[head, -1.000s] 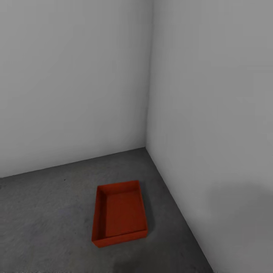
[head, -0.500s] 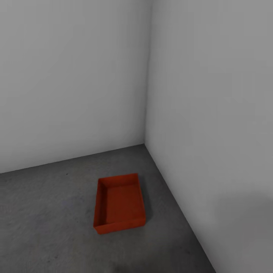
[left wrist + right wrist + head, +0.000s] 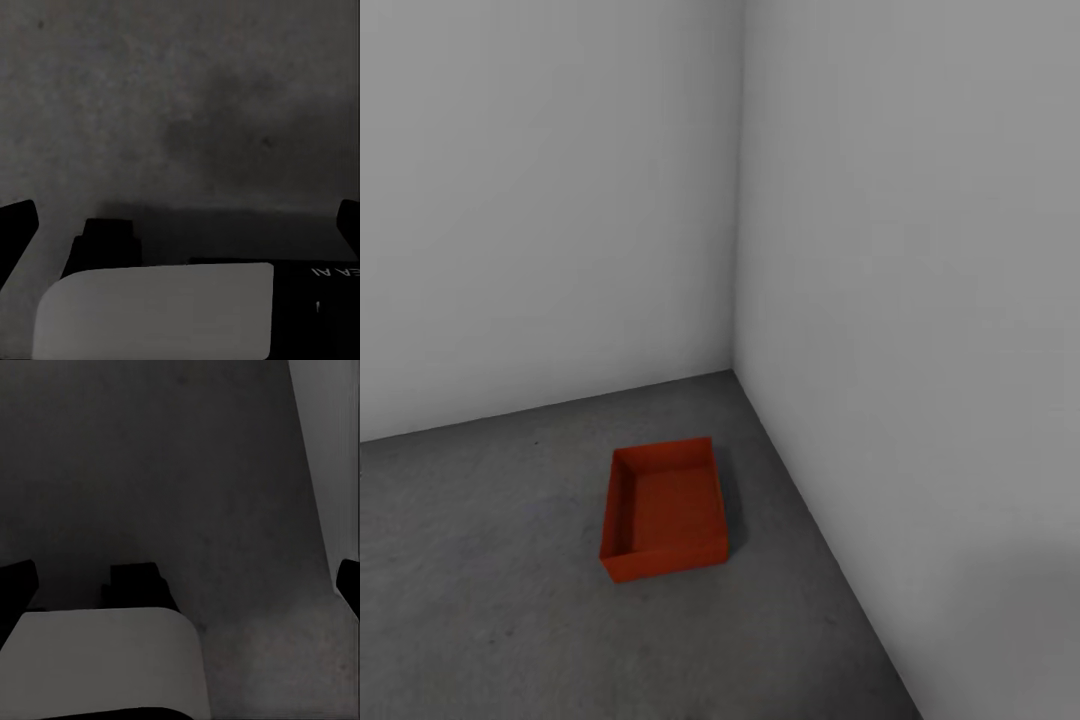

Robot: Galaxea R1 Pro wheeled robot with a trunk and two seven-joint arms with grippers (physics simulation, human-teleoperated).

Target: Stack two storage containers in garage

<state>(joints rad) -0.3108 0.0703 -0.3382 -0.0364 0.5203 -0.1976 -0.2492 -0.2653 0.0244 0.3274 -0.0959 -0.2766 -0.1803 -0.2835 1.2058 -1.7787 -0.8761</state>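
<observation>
While one orange-red storage container already sits upright and open-topped on the dark concrete floor of the garage, near the corner where two plain grey-white walls meet, the task looks about half done; nothing is stacked on it, and the second container has yet to be set there. As I judge it, the step in hand is the trip for that other bin; the next move calls for turning the base away from this corner, finding the second container in the living room, and bringing it here to lower squarely into or onto this one.

Both arms hang low with their wrist cameras facing the floor; the left tool has its dark fingertips at opposite edges of its wrist view, spread wide with nothing between them; the right tool stands likewise apart and empty, with a strip of pale wall beside it.
</observation>
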